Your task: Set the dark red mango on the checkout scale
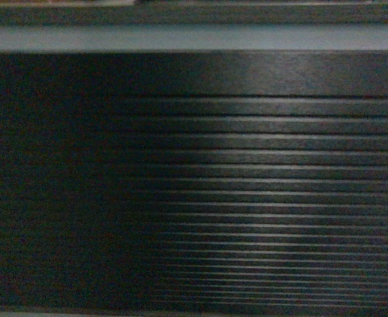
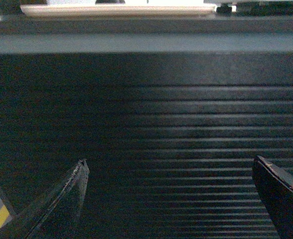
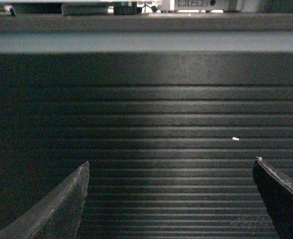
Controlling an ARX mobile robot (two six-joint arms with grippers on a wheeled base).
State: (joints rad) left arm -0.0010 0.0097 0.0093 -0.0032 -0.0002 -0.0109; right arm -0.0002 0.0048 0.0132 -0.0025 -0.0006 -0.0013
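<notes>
Head view gives me only a dark ribbed panel (image 1: pixel 247 185); no mango or scale visible; both the left gripper (image 2: pixel 169 172) and the right gripper (image 3: pixel 170 172) are spread, empty.

Dark ribbed panel (image 1: pixel 260 185) filling the head view, cropped at every edge, left tool (image 2: pixel 169 167) and right tool (image 3: pixel 170 167) fingers out of view, bench (image 3: pixel 146 22) items above blurred, unidentifiable

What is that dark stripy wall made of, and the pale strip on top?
The ribbed panel looks like dark painted metal or hard plastic: its straight ridges catch a soft sheen. The pale ledge above looks smooth and matte, maybe painted metal or laminate. It is too dim and blurred to be sure.
</notes>
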